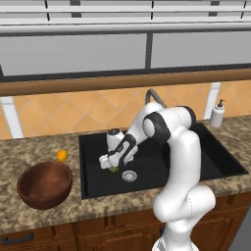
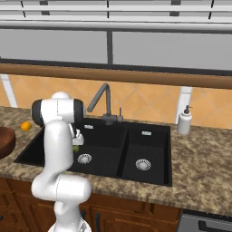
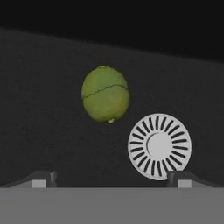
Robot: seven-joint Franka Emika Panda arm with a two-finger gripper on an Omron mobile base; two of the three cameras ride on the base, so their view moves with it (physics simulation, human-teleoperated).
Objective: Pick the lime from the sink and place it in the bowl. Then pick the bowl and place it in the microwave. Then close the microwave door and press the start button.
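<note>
Yellow-green and faintly creased, the lime (image 3: 105, 94) lies on the matte black floor of the sink (image 1: 93, 188), in the left basin, just beside the round steel drain (image 3: 159, 146). The gripper (image 3: 111, 179) hangs above it inside the basin, its fingers spread wide apart with nothing between them; in the hand view the lime sits ahead of the tips and toward the left one, not touching either.

In the left base view the lime (image 1: 114, 169) peeks out just under the gripper (image 1: 110, 165), with the drain (image 1: 129, 176) close at its right. The sink is set into a speckled brown granite counter (image 1: 29, 153). On that counter to the left of the sink stands the dark wooden bowl (image 1: 45, 185), upright, and a small orange fruit (image 1: 62, 155) lies just behind it. A grey gooseneck faucet (image 2: 100, 101) rises at the back of the sink, and a white soap dispenser (image 2: 184, 120) stands by its right rear corner. Orange-tan tiles cover the wall behind, under a wooden ledge and grey window panes; wooden cabinets run below the counter. No writing or label can be read anywhere.
</note>
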